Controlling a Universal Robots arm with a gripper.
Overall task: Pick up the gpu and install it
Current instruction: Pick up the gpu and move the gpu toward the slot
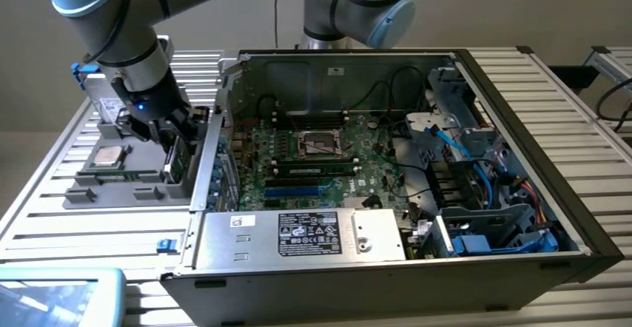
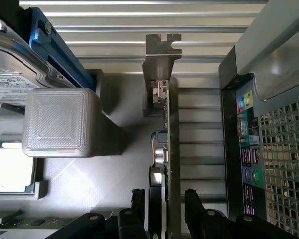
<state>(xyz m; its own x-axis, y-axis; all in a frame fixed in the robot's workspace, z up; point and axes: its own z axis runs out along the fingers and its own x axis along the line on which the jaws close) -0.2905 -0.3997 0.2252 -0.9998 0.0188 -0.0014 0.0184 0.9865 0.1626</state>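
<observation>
Wrist view: my fingers (image 2: 195,208) stood wide apart, one on each side of the gpu (image 2: 165,149), a thin green circuit card standing on edge with its silver metal bracket (image 2: 162,46) at the far end. I had hold of nothing. Gaps showed between the card and each finger, so I judged I was straddling it and not yet gripping.

The card sat upright in its slot in the grey plastic parts tray (image 2: 114,169). In the same tray lay a square silver processor chip (image 2: 10,169), a silver hard drive in a blue frame (image 2: 12,82) and a raised grey textured block (image 2: 60,122). Just beside the tray ran the rear port panel (image 2: 249,159) of the black open computer case (image 1: 513,264).

In the exterior view the gpu (image 1: 179,163) stood in the grey tray (image 1: 109,194) on the slatted aluminium surface (image 1: 59,220), outside the case, by its wall on the exterior view's left. The large green motherboard (image 1: 316,157) lay inside the case. I took the task as barely begun: the card was neither lifted nor seated, so both the pick and the install were left.

My grey and blue arm (image 1: 123,35) reached in from the exterior view's upper left, the wrist pointing steeply down over the tray with the fingers low at the card.
</observation>
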